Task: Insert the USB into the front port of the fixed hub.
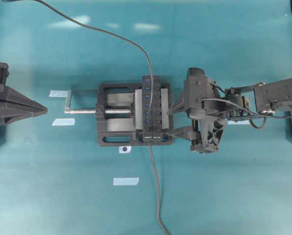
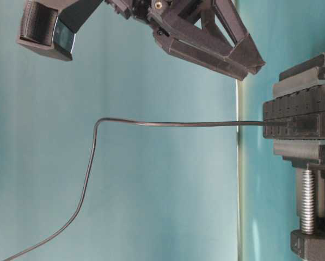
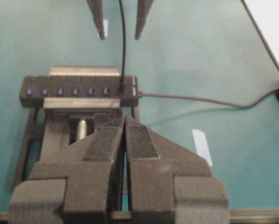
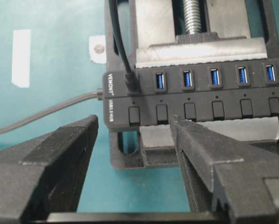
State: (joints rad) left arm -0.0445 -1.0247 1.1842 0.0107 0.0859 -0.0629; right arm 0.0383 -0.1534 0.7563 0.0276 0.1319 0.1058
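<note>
Black ribbed plastic fills the foreground of the right wrist view: the right hand (image 4: 134, 140) hangs with its two fingers spread wide and nothing between them, just short of the long narrow black bar-shaped hub (image 4: 195, 95) with its row of blue ports. The small black USB plug (image 4: 131, 81) on its thin black cable (image 4: 118, 42) already sits upright in the end port, at about twelve o'clock from the hand's gap, so the open hand reads as a release after seating. The hub stays put because the big black vise (image 1: 115, 120) with its silver screw handle (image 1: 82, 110) clamps it on the teal worktop (image 1: 224, 196). Far across, at nine o'clock in the overhead view, the left hand (image 1: 40, 110) rests closed and empty, clear of the work, evidently not needed.
</note>
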